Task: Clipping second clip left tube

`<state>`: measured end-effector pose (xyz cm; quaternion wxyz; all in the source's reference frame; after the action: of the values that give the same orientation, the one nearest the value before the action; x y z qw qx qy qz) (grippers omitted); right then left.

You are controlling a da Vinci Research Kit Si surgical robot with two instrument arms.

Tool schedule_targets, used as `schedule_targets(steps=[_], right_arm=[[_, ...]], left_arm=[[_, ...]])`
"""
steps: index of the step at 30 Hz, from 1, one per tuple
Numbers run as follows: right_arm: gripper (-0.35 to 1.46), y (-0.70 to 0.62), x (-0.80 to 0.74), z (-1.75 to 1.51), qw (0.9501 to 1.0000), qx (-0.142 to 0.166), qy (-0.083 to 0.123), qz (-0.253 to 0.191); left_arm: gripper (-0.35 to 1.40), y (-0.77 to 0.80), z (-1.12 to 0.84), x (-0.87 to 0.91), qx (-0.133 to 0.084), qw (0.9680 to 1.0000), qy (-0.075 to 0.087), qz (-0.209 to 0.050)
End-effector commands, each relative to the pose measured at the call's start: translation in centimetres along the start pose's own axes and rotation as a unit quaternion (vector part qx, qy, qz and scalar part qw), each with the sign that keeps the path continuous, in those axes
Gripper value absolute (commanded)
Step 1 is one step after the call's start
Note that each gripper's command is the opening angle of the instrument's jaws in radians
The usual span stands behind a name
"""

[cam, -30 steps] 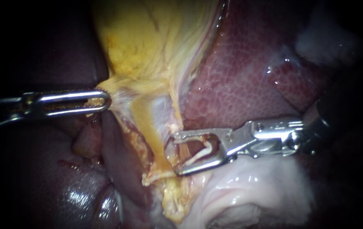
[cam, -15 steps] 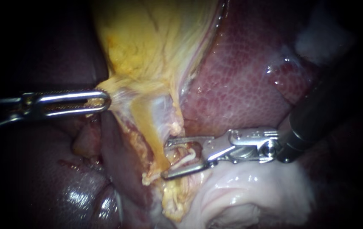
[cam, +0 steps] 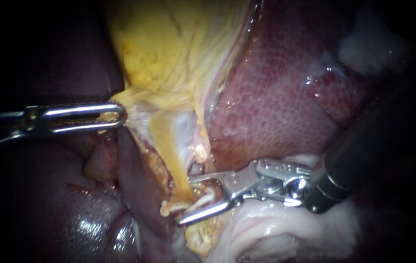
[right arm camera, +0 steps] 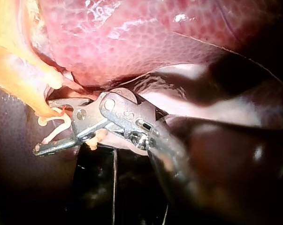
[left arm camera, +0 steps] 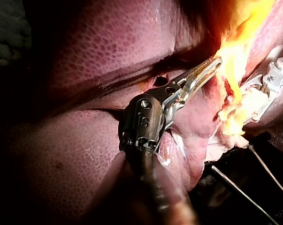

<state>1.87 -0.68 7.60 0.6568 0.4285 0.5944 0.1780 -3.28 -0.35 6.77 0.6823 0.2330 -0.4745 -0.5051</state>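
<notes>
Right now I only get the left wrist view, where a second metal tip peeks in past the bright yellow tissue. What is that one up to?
Observer: In the endoscope view that is the right instrument. Its jaws stand open, with the yellow tube in the gap at their tips.
Operator: Is it carrying anything?
Observer: Yes. A thin white clip lies curved between those jaws, not yet closed on the tube.
Operator: And where does that tube come from?
Observer: It runs down from the gallbladder, whose narrow end the left instrument has its jaws shut on.
</notes>
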Motion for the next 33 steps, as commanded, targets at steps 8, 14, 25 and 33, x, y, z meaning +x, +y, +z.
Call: schedule_targets(steps=[8,14,25,33], right_arm=[[0.54,0.12,-0.12,0.27,1.0,-0.003,-0.001,-0.003],[0.53,0.2,-0.21,0.39,1.0,-0.003,-0.002,-0.003],[-0.35,0.15,-0.14,0.23,0.9995,0.027,-0.014,0.004],[-0.35,0.21,-0.16,0.19,0.9996,0.025,-0.014,0.004]], left_arm=[[-0.35,-0.04,0.13,-0.01,-0.003,1.0,-0.002,-0.001],[-0.35,-0.05,0.12,-0.01,-0.003,1.0,-0.002,-0.001],[-0.35,-0.04,0.1,-0.01,-0.002,1.0,-0.001,-0.001],[-0.35,-0.04,0.1,-0.01,-0.002,1.0,-0.001,-0.001]])
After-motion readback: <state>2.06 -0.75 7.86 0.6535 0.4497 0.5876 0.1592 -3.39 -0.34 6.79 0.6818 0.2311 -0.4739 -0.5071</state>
